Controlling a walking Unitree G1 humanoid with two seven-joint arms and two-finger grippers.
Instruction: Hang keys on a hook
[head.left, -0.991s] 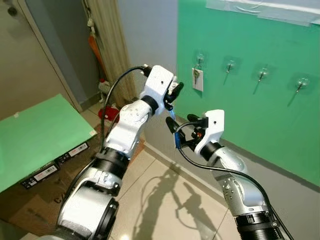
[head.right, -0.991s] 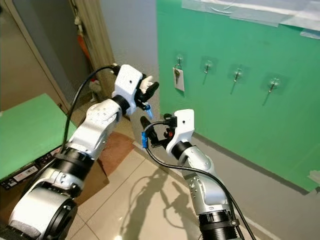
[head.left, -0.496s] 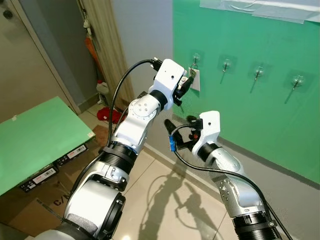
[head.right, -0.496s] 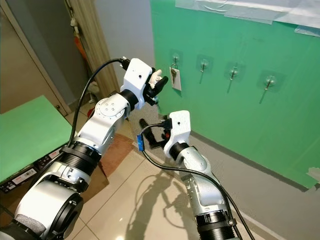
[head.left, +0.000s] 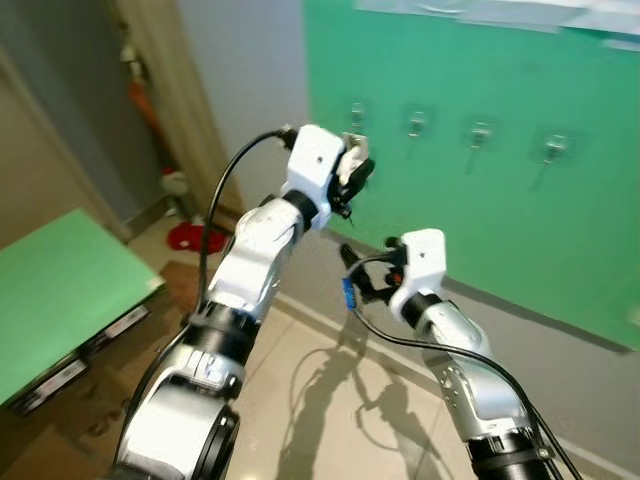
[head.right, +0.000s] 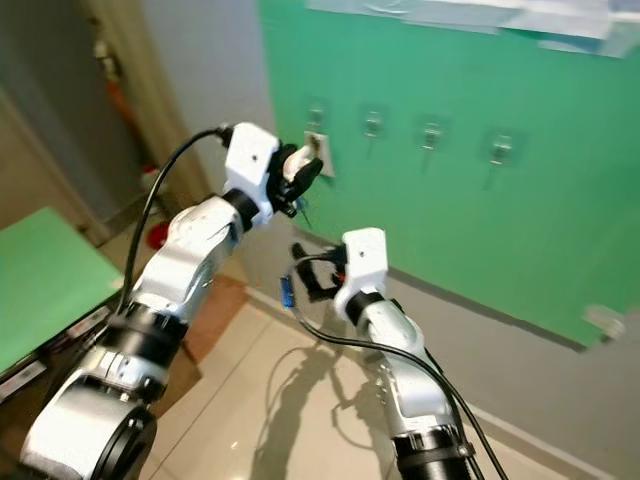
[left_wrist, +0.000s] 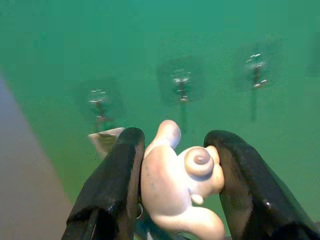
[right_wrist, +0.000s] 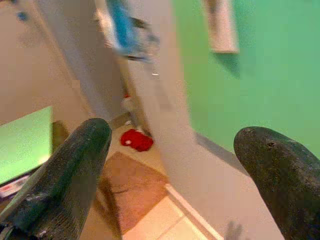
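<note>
My left gripper is raised to the green wall and is shut on a cream figure-shaped key charm. A blue tag dangles below the charm. Several clear stick-on hooks run in a row on the wall, close ahead of the fingers. The leftmost hook carries a white tag with a key, just beside the charm. My right gripper hangs open lower down, in front of the wall's grey base, holding nothing.
A green board lies on a cardboard box at the left. A red object sits on the tiled floor by the wall corner. A beige curtain and door frame stand at the far left.
The left gripper moved level with the charm toward the leftmost hook. The camera has since shifted and blurred. The right gripper stayed low and open.
</note>
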